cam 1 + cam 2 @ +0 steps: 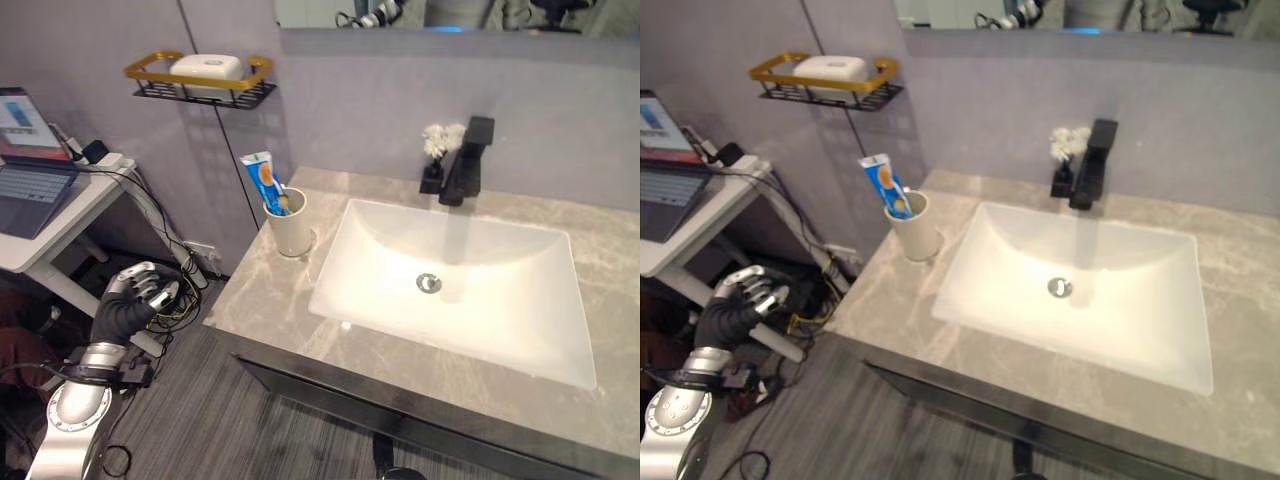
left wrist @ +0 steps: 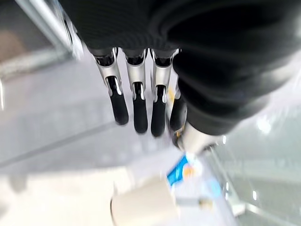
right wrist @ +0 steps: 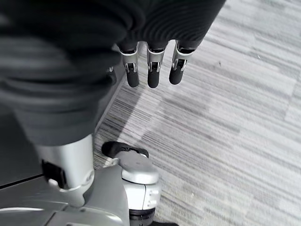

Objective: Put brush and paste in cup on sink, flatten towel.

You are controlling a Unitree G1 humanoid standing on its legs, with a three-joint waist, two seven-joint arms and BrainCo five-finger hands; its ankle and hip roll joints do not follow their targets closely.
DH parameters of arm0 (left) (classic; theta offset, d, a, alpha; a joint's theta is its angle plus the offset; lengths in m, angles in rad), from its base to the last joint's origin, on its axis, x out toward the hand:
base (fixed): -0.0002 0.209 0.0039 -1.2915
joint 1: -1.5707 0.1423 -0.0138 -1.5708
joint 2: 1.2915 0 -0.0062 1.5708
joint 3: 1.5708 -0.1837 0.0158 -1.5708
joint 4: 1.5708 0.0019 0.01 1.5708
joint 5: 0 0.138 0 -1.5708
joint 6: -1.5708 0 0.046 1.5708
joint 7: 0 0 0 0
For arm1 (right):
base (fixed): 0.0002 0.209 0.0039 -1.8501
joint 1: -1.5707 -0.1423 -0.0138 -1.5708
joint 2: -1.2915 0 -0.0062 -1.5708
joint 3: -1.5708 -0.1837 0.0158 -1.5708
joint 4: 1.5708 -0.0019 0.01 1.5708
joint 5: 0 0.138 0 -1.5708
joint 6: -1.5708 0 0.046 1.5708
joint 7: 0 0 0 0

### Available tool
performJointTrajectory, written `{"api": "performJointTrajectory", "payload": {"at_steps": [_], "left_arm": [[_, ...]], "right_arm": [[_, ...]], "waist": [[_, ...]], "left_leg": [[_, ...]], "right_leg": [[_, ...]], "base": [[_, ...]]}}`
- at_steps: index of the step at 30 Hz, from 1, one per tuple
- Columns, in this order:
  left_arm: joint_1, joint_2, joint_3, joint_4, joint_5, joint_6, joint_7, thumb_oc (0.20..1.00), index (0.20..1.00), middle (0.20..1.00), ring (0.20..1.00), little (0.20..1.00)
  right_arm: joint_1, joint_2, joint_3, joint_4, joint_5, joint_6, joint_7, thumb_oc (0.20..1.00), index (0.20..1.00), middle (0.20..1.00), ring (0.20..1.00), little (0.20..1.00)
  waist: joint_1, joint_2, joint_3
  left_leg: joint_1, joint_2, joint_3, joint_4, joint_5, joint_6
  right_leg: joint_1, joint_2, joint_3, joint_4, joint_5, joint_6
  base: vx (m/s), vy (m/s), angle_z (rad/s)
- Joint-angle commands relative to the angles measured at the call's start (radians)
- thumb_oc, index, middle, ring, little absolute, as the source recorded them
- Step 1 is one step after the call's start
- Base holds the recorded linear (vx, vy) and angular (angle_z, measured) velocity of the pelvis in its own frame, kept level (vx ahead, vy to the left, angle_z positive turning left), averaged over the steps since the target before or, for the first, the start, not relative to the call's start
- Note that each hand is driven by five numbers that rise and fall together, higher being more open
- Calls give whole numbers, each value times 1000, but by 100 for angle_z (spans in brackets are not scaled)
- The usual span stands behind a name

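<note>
A cream cup [image 1: 290, 224] stands upright on the grey stone counter [image 1: 265, 300], left of the basin. A blue and white toothpaste tube [image 1: 262, 178] sticks up out of the cup, and a tan brush end [image 1: 284, 204] shows at its rim. My left hand [image 1: 138, 296] is held above counter height, to the left of the counter's corner, apart from the cup, with relaxed fingers holding nothing. In the left wrist view its fingers [image 2: 137, 106] point straight toward the cup [image 2: 143, 205] and tube [image 2: 180, 172]. My right hand [image 3: 149, 70] hangs over the striped floor with straight, empty fingers.
A white basin [image 1: 450, 285] is set in the counter, with a black faucet [image 1: 466, 160] and a small white flower [image 1: 440, 140] behind it. A gold-rimmed wall shelf [image 1: 200, 85] holds soap. A laptop [image 1: 28, 160] sits on a white side table [image 1: 70, 215] at the left.
</note>
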Motion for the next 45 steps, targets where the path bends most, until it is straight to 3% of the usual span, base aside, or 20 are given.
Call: {"api": "performJointTrajectory", "payload": {"at_steps": [1, 11, 23, 38, 45], "left_arm": [[-56, 27, 28, -7, -28, -22, -1, 200, 200, 200, 200, 200], [-145, -22, -41, 74, 31, 0, 35, 200, 200, 200, 200, 200], [-206, -38, -120, 91, -66, 36, 8, 200, 200, 200, 200, 200], [-234, -27, -139, 118, -17, 70, 32, 200, 200, 200, 200, 200], [-271, -73, -140, 133, -68, 81, 64, 200, 200, 200, 200, 200]], "right_arm": [[-65, -4, 29, 37, -13, 1, 6, 1000, 1000, 1000, 1000, 1000], [-95, -25, 36, 40, -6, 3, -11, 1000, 1000, 1000, 1000, 1000], [-138, -54, 28, 27, 57, 3, -19, 1000, 1000, 1000, 1000, 1000], [-141, -94, 17, 43, 59, 9, -29, 1000, 1000, 1000, 1000, 1000], [-137, -82, 40, 50, 41, 19, -26, 1000, 1000, 1000, 1000, 1000]], "waist": [[-14, -40, 20], [-25, -28, 44], [-41, 11, 57], [-51, 30, 65], [-61, 31, 58]], "left_leg": [[-46, -60, 34, 11, 21, 3], [-81, -50, 60, 11, 31, -11], [-126, -35, 66, 11, 41, -26], [-153, -22, 69, 11, 47, -38], [-145, -17, 67, 11, 41, -40]], "right_leg": [[-44, -17, 34, 1, 27, 65], [-79, -9, 51, 1, 18, 54], [-119, 2, 50, 1, 1, 39], [-141, 8, 42, 1, -8, 30], [-136, 14, 41, 1, -19, 22]], "base": [[7, -42, -26], [17, -34, -9], [31, -35, -4], [12, -15, -1], [11, -3, -1]]}}
